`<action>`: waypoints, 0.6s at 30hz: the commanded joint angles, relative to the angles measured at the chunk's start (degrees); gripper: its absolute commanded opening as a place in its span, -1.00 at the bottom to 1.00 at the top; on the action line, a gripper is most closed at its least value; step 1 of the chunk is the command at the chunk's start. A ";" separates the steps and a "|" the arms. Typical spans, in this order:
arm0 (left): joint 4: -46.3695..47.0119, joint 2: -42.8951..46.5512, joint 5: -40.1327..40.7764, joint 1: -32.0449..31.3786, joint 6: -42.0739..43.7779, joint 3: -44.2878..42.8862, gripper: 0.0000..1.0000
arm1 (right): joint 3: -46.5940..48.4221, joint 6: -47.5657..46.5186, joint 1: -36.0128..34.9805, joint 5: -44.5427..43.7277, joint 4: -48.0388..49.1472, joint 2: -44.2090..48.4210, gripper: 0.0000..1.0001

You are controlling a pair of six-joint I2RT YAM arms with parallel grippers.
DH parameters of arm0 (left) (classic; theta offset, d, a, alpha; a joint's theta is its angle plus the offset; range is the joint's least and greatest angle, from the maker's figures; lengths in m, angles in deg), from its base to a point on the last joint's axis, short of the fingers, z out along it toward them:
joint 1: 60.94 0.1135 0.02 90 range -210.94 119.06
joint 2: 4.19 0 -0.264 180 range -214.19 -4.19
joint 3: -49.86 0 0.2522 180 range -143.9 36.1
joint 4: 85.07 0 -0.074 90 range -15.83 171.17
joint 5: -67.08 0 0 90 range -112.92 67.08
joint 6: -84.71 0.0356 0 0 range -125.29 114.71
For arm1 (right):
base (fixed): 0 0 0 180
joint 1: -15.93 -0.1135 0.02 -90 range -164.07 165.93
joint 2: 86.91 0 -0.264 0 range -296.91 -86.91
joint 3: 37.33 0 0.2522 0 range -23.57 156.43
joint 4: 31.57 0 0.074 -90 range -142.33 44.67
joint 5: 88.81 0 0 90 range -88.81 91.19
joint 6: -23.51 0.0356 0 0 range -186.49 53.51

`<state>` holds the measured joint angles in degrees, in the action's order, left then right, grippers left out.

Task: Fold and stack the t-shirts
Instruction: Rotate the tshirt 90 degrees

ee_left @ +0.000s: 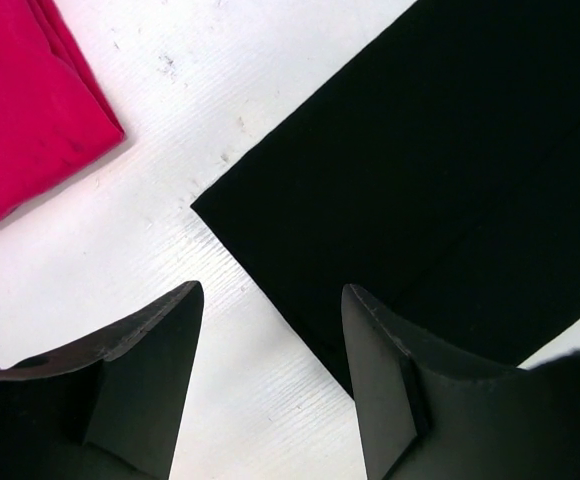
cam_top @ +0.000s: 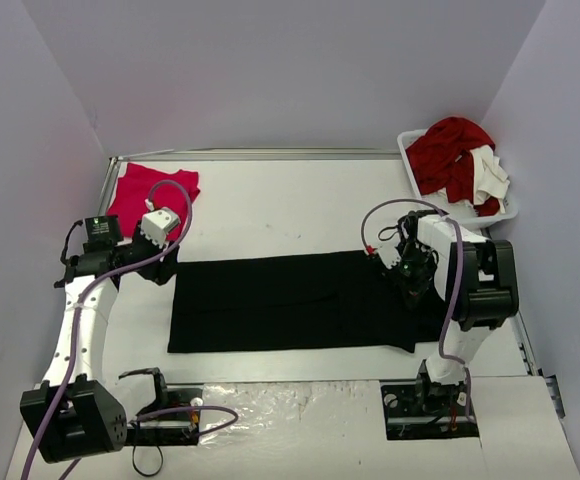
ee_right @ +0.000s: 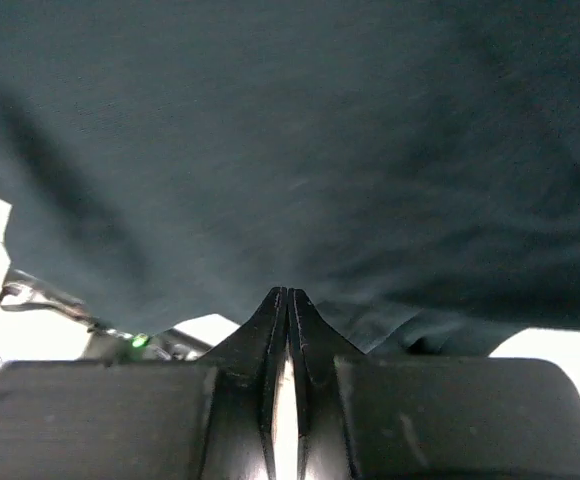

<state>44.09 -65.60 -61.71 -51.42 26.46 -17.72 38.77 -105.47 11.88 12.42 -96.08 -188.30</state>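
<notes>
The black t-shirt (cam_top: pixel 290 300) lies folded into a long flat band across the middle of the table. My right gripper (cam_top: pixel 413 285) is at its right end, and the wrist view shows it shut (ee_right: pixel 288 292) on the edge of the black cloth (ee_right: pixel 290 150), which fills that view. My left gripper (cam_top: pixel 165 262) hovers open (ee_left: pixel 270 290) over bare table at the band's far-left corner (ee_left: pixel 450 180), one finger overlapping the cloth's edge, nothing between the fingers. The pink-red t-shirt (cam_top: pixel 145 195) lies folded at the back left (ee_left: pixel 20 120).
A white basket (cam_top: pixel 410 165) at the back right corner holds crumpled red and white cloth (cam_top: pixel 455 150). Purple walls close in the table on three sides. Clear plastic sheeting (cam_top: pixel 290 410) covers the near edge between the arm bases.
</notes>
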 commanded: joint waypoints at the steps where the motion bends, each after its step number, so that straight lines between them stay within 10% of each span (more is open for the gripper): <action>1: 2.36 -0.90 1.34 0.50 -2.65 -1.46 0.12 | 2.42 -0.22 1.24 -4.10 0.11 -5.11 -1.00; 18: 2.19 -2.66 7.58 0.59 -2.48 -4.01 0.14 | 31.23 2.77 1.95 -3.59 -0.06 -30.44 -1.00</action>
<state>45.35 -68.02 -55.69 -51.42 24.49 -18.01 64.67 -101.84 14.09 7.41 -109.58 -214.42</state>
